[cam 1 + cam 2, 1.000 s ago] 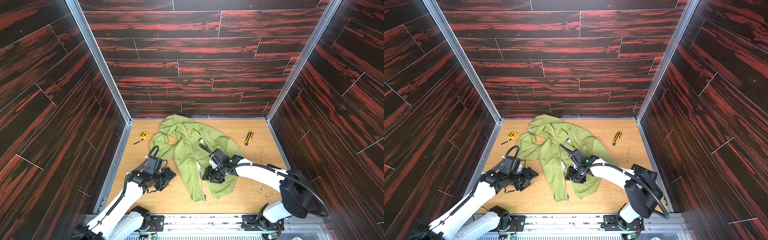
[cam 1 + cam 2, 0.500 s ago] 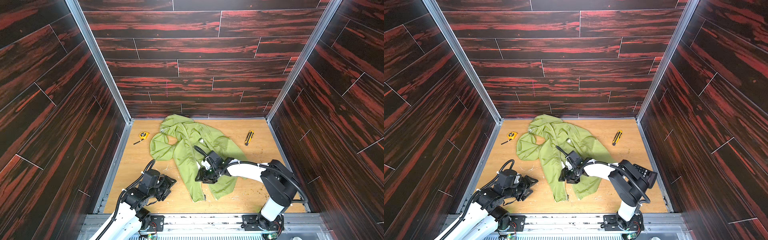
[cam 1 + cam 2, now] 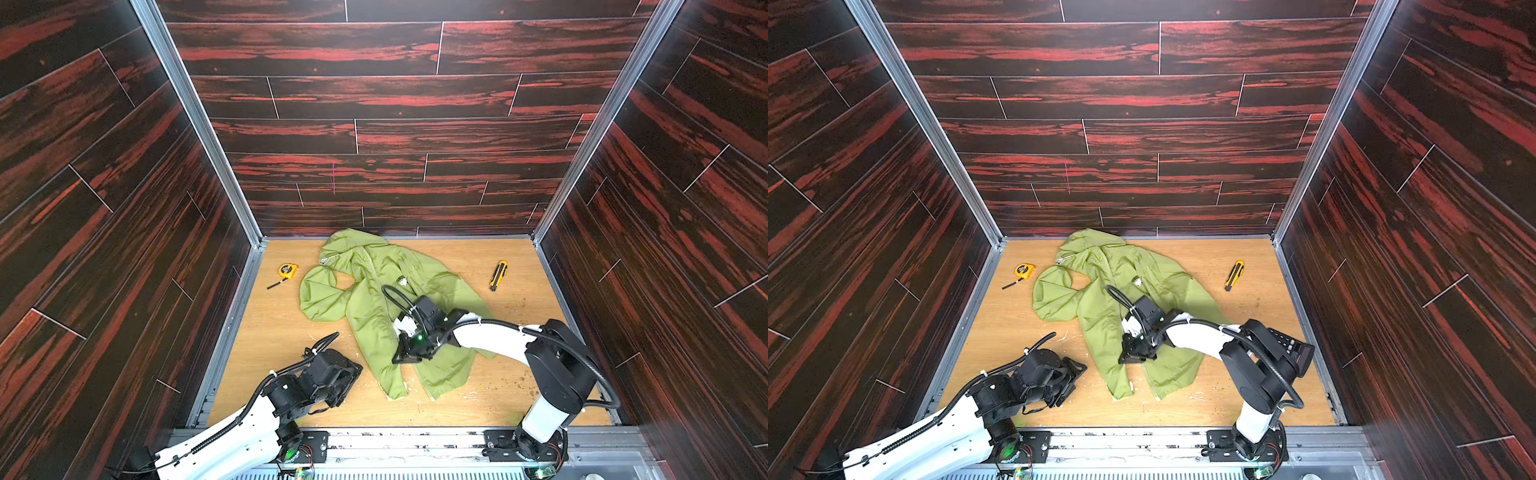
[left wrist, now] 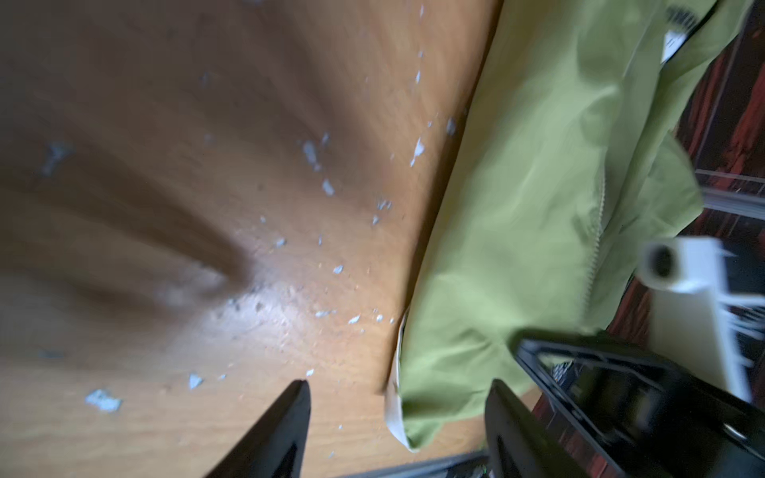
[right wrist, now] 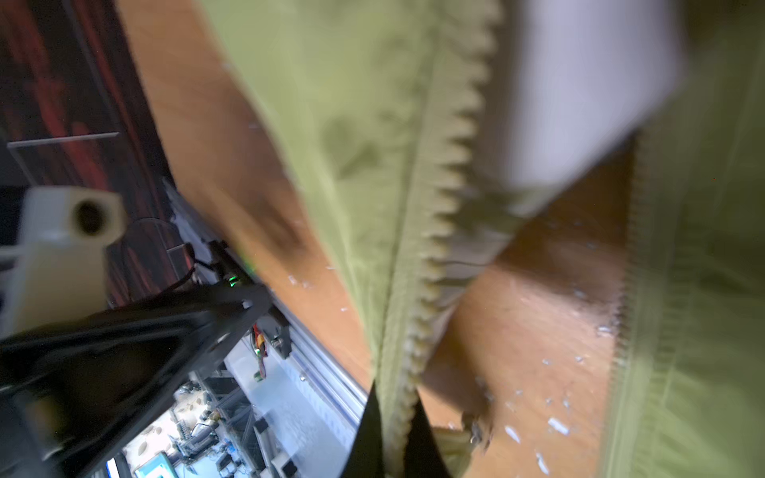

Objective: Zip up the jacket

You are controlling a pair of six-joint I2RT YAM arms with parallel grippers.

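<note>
At the jacket [image 3: 365, 299] front, the right fingers [image 5: 366, 451] are newly pinching one zipper edge [image 5: 451, 165] for joining, while the left fingers [image 4: 281, 434], spread wide, are sinking beside its hem [image 4: 397, 372]

Shows jacket [image 3: 370, 299] spread over middle of table [image 3: 266, 345], hood [image 3: 349, 245] toward back wall [image 3: 395, 137]; tape measure [image 3: 287, 270] to its left, utility knife [image 3: 498, 275] to its right, both apart; left gripper [image 3: 348, 386] near its front-left edge.
</note>
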